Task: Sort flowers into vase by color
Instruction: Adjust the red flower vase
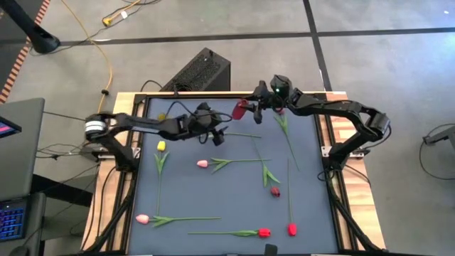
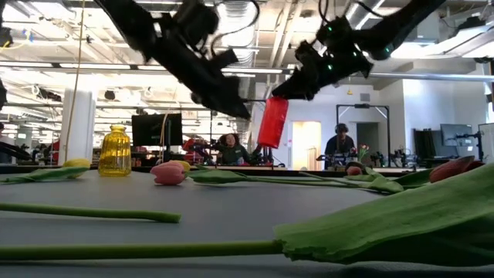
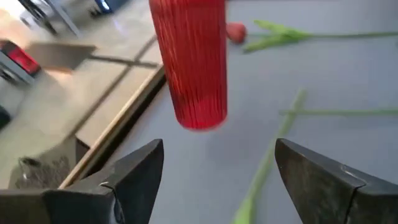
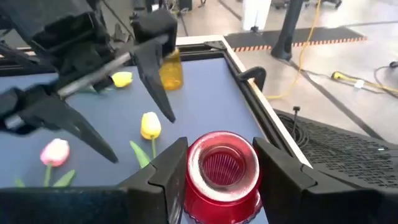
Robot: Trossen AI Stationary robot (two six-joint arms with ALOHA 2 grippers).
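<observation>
A red ribbed glass vase (image 1: 240, 109) hangs in the air near the table's far edge, held by my right gripper (image 4: 221, 155). My left gripper (image 3: 217, 146) is open, just left of and below the red vase (image 3: 193, 62), touching nothing. A yellow glass vase (image 4: 171, 70) stands at the far left corner. Tulips lie flat on the grey mat: a yellow one (image 1: 161, 146), pink ones (image 1: 202, 163) (image 1: 142, 219), red ones (image 1: 264, 232) (image 1: 291, 229), a maroon one (image 1: 275, 190), and one more (image 1: 279, 110) under the right arm. My right gripper pinches the red vase between its two fingers (image 4: 168, 177), one on each side of the body just below the open rim (image 4: 221, 140). It comes from the table's right side, slanting down. The vase is lifted clear and hangs nearly upright, bottom end (image 2: 268, 143) lowest.
A black box (image 1: 202, 71) sits on the floor beyond the far edge. Black frame rails (image 1: 121, 185) run along the mat's left and right sides. The mat's middle (image 1: 213, 192) has bare room between stems. People (image 2: 338, 143) stand in the room behind.
</observation>
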